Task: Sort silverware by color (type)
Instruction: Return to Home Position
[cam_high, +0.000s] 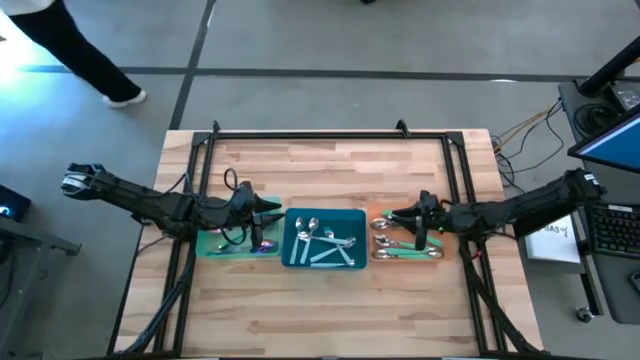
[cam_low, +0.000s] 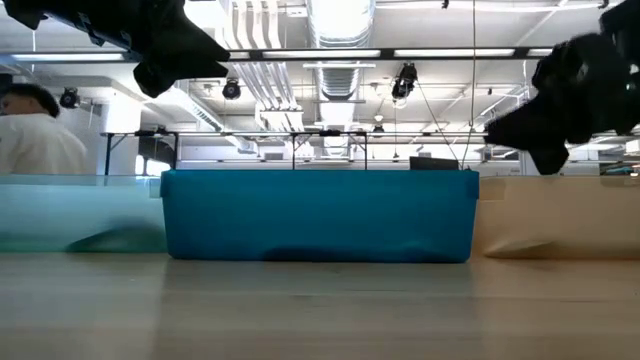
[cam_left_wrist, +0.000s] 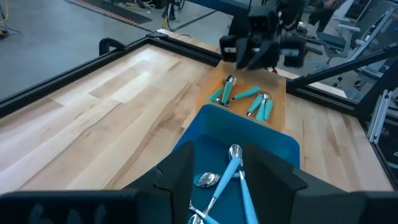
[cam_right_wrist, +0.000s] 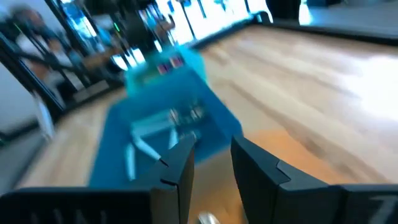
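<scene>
Fingers (cam_left_wrist: 183, 171) of the left gripper (cam_high: 276, 212) and right gripper (cam_high: 393, 214) stand apart; teal-handled, silver-bowled spoons (cam_left_wrist: 239, 96) lie in the orange tray (cam_left_wrist: 280, 102).

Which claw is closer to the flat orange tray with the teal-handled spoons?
Right. The right claw hangs over the flat orange tray; the left claw hangs over the flat green tray, beyond the flat teal tray between them.
</scene>
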